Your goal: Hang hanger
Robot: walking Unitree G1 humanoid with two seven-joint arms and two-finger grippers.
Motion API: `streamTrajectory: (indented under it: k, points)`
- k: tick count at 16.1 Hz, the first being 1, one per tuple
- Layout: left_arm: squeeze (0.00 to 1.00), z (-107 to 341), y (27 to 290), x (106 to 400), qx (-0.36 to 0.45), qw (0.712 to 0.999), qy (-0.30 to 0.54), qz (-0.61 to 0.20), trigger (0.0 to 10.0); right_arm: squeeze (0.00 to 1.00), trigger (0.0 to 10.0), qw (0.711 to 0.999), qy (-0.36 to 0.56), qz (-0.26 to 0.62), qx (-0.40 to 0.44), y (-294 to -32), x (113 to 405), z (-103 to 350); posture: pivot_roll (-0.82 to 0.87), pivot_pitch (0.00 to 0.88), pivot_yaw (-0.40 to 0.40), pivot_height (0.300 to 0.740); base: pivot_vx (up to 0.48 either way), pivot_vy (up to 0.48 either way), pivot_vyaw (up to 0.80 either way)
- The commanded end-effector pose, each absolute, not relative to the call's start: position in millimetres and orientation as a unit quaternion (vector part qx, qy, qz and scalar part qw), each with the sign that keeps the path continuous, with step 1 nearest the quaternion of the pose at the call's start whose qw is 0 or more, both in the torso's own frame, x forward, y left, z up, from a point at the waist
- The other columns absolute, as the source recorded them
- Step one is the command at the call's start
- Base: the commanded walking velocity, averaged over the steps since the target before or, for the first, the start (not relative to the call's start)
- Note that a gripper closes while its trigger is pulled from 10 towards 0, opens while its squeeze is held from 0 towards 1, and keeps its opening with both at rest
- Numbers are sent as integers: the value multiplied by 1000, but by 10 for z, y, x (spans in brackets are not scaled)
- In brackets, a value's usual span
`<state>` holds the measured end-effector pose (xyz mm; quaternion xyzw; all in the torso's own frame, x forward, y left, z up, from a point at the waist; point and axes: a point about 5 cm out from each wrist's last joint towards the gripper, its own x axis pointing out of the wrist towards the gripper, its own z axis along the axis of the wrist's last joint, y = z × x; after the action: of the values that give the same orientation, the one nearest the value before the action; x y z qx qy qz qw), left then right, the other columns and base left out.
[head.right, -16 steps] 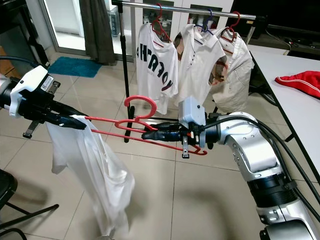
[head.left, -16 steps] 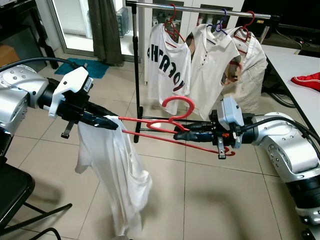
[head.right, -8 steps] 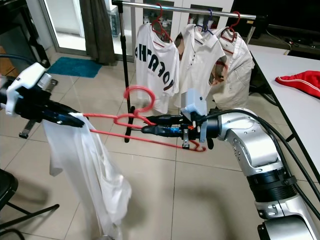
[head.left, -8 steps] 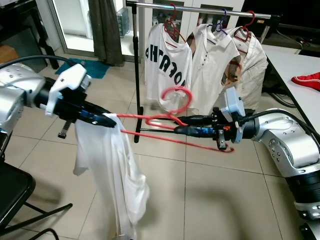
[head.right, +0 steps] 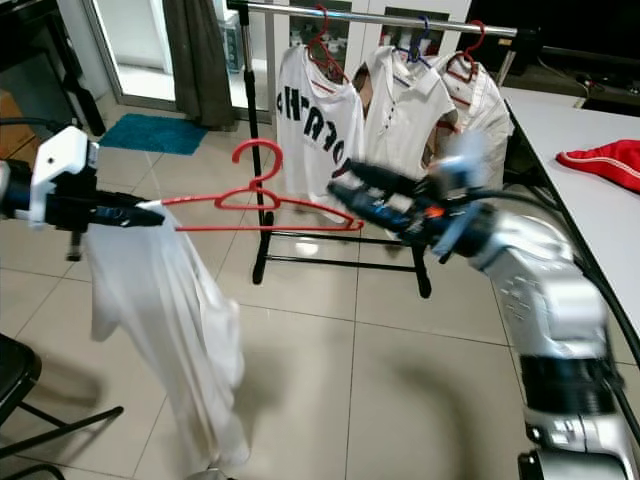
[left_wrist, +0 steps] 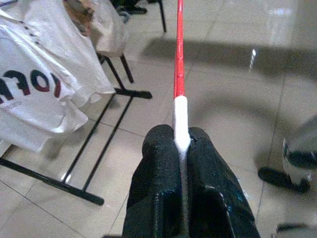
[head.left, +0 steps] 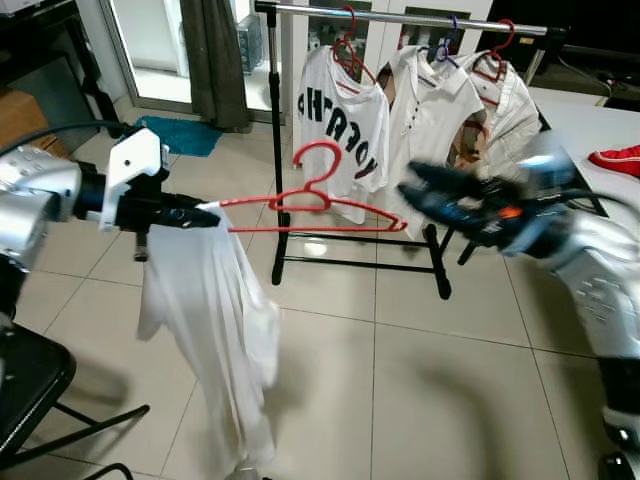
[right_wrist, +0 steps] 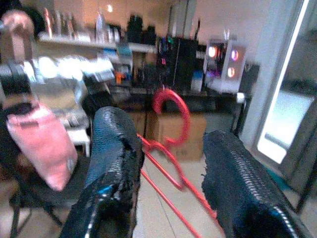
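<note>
Right gripper (head.right: 345,188) now off red hanger (head.left: 315,200), fingers apart, blurred; left gripper (head.left: 205,216) clamping its shirt-draped end.

Bright daylight, motion-blurred right gripper (head.left: 425,185)

Left gripper (head.left: 200,216) clamped tight, arm extended forward. Right gripper (right_wrist: 171,148) spread wide, arm raised, motion-blurred.

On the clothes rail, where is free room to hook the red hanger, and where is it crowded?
The rail is bare between its left post and the printed T-shirt. From that shirt rightward it is crowded: polo shirt and beige garment hang close together.
</note>
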<state>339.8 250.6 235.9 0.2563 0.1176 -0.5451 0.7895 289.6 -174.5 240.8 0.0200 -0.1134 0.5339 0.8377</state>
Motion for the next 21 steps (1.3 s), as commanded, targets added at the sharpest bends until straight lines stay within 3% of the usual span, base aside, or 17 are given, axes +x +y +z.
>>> streamTrajectory:
  k: [1, 3, 6, 11, 12, 15, 21]
  points:
    - [0, 2534, 2414, 3467, 243, 801, 69, -542, 0, 1000, 10000, 821, -117, 558, 36, -1607, 2765, 2422, -74, 0, 31, 740, 0, 0, 0]
    - [0, 2593, 2334, 3495, 223, 801, 52, -554, 0, 1000, 10000, 805, -94, 584, 37, -1402, 2665, 2294, -78, 0, 36, 740, 0, 0, 0]
    - [0, 2799, 2197, 3499, 192, 782, 15, -593, 0, 1000, 10000, 811, -48, 583, 15, -996, 2598, 1991, -71, 0, 46, 740, 0, 0, 0]
    - [0, 2986, 2227, 3391, 164, 745, 24, -646, 0, 1000, 10000, 855, -41, 511, -75, -774, 2830, 1750, -54, 0, 56, 740, 0, 0, 0]
    - [0, 3043, 2217, 3372, 157, 739, 17, -654, 0, 12, 10000, 855, -50, 511, -66, -691, 2844, 1774, -51, 0, 60, 740, 0, 0, 0]
    - [0, 3116, 2160, 3376, 151, 738, 0, -658, 0, 0, 10000, 844, -77, 530, -33, -471, 2819, 1851, -45, 0, 63, 740, 0, 0, 0]
    - [0, 3231, 2046, 3379, 128, 731, -21, -670, 0, 0, 10000, 842, -79, 534, -21, -287, 2818, 1798, -30, 0, 72, 740, 0, 0, 0]
